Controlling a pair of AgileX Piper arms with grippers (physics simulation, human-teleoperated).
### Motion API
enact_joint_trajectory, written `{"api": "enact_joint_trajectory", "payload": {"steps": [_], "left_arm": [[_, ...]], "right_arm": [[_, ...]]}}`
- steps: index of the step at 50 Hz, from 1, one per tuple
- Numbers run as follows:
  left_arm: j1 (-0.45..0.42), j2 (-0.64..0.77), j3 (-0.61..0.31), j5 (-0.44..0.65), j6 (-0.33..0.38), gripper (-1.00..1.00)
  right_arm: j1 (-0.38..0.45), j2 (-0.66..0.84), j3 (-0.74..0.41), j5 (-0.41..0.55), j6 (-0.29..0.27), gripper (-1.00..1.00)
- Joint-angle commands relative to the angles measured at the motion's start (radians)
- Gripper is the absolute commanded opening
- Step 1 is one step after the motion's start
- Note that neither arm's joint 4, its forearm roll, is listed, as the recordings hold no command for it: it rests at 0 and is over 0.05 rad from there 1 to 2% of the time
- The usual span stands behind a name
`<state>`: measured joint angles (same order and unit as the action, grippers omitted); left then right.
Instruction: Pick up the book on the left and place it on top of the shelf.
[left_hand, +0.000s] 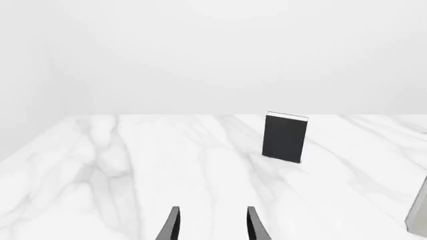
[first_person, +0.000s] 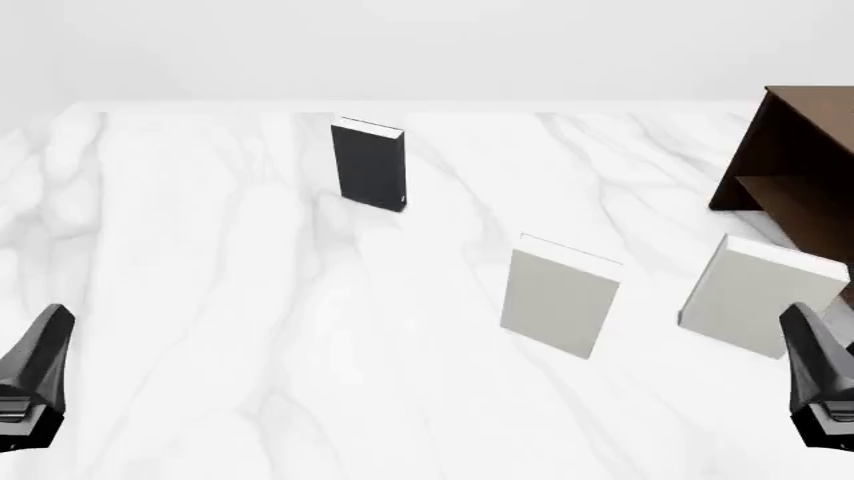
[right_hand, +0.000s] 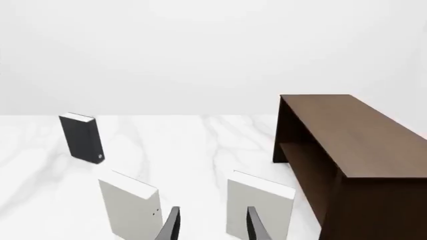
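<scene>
- At the near left edge of the table (first_person: 200, 330), left gripper (left_hand: 212, 225): jaws parted, nothing between the fingers, held low over bare marble.
- At the near right edge, right gripper (right_hand: 212, 225): jaws likewise parted and empty, fingers pointing toward the two pale books.
- Front view shows only one dark finger of each gripper, at the lower corners.
- Pale grey-white book (first_person: 562, 302): upright, mid-table, right of centre.
- Second pale book (first_person: 755, 296): upright, just beside the right gripper, near the shelf's front corner; contact with the shelf cannot be judged.
- Dark book (first_person: 368, 164): upright toward the far side, left of centre, white page edge up, well apart from both grippers and from the pale books.
- Shelf (first_person: 801, 165): dark brown, far right, partly cut off by the frame; flat top bare in the right wrist view, inner board visible below.
</scene>
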<state>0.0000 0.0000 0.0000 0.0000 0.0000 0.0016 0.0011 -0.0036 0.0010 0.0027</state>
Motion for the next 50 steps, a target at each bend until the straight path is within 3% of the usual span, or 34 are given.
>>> {"api": "enact_joint_trajectory", "payload": {"steps": [1,12,16,22,40,50], "left_arm": [[0.000,0.000,0.000,0.000,0.000,1.00],[0.000,0.000,0.000,0.000,0.000,1.00],[0.000,0.000,0.000,0.000,0.000,1.00],[0.000,0.000,0.000,0.000,0.000,1.00],[0.000,0.000,0.000,0.000,0.000,1.00],[0.000,0.000,0.000,0.000,0.000,1.00]], "right_arm": [[0.007,0.000,-0.010,0.007,0.013,1.00],[0.014,0.000,-0.108,0.080,0.054,1.00],[0.069,0.000,-0.175,0.131,0.068,1.00],[0.120,0.006,-0.302,0.211,0.029,1.00],[0.232,0.280,-0.515,0.155,-0.104,1.00],[0.251,0.369,-0.603,0.159,-0.123,1.00]]}}
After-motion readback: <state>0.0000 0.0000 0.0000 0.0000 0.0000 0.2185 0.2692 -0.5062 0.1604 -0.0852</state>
